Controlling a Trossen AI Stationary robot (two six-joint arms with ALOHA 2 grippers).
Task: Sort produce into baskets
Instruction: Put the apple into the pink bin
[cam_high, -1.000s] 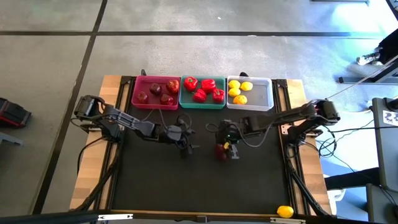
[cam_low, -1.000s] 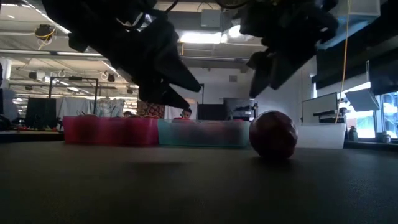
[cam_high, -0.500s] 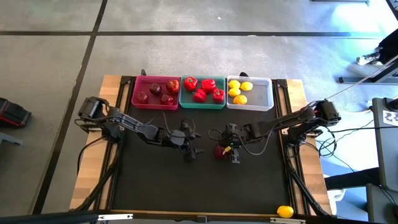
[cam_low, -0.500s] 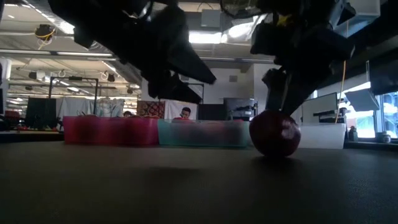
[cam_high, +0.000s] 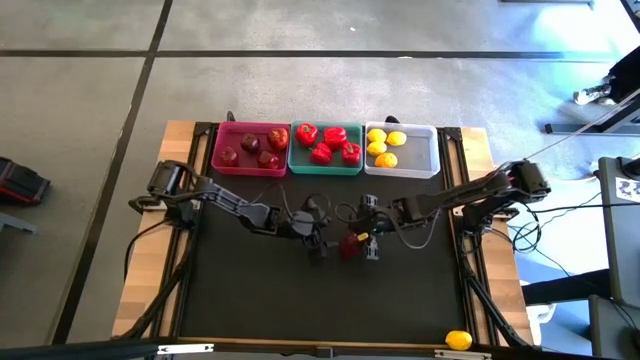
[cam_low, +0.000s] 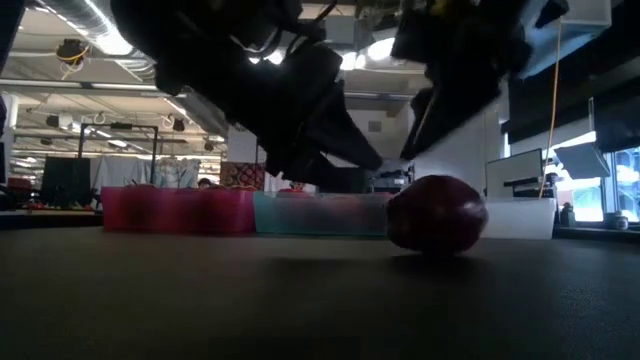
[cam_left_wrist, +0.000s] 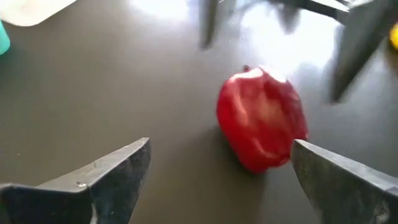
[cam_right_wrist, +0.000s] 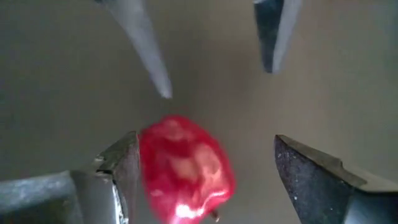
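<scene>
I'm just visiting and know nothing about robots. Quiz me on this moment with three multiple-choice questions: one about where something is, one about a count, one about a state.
1. Where is the stray lemon?
A. in the pink basket
B. near the table's front right corner
C. between the grippers

2. How many lemons lie in the grey-white basket?
A. four
B. one
C. six

3. How are the left gripper and right gripper set around the apple on the mat?
A. both open
B. both shut
C. left shut on the apple

Answers: 1 B, the high view shows it alone at that corner. 2 A, four yellow fruits show there. 3 A, both wrist views show the fingers spread apart, the apple unclamped.
</scene>
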